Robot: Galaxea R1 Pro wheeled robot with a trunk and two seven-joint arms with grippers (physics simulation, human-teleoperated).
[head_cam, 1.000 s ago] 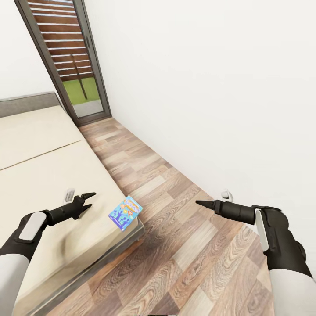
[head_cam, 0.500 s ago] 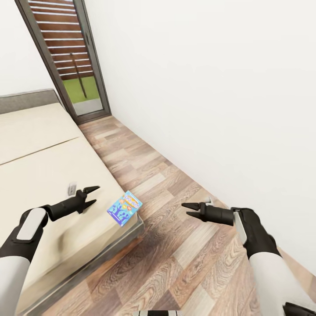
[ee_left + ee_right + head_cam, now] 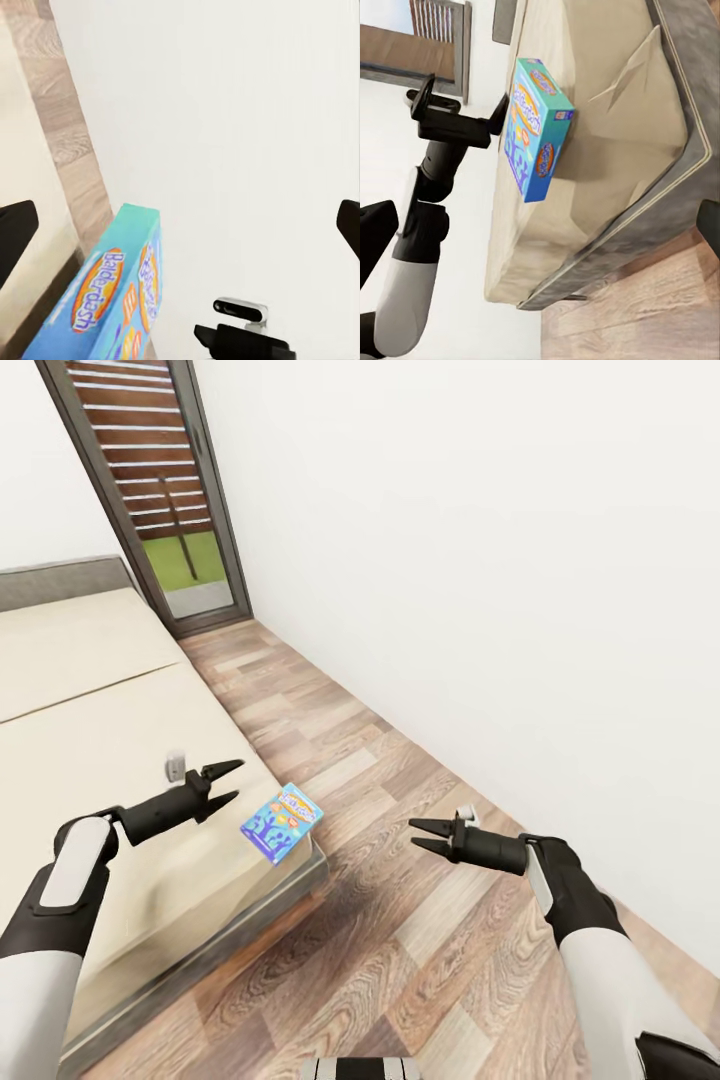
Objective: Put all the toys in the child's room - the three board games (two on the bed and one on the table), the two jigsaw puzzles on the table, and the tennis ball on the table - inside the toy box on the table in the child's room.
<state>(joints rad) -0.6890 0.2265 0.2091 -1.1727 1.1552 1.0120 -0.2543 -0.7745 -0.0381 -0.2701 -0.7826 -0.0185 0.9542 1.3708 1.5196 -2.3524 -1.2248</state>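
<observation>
A blue cartoon-printed board game (image 3: 282, 822) rests on the beige mattress at the corner of the bed (image 3: 90, 760), close to the edge. My left gripper (image 3: 232, 780) hovers open over the mattress, just left of the box and not touching it. Over the wood floor, my right gripper (image 3: 415, 834) is open, a short way right of the box. The left wrist view looks past the box (image 3: 112, 300) between its open fingers. In the right wrist view, the box (image 3: 536, 139) stands on the bed corner (image 3: 615, 142) with my left arm (image 3: 431, 195) behind it.
A white wall (image 3: 480, 560) runs along the right, leaving a strip of wood-plank floor (image 3: 350, 760) between it and the bed. A dark-framed slatted window (image 3: 150, 490) stands at the far end beside the grey headboard (image 3: 60, 580).
The right gripper has swung left toward the bed, and its fingers now show apart. The left gripper has edged nearer to the box. The view has shifted slightly.
</observation>
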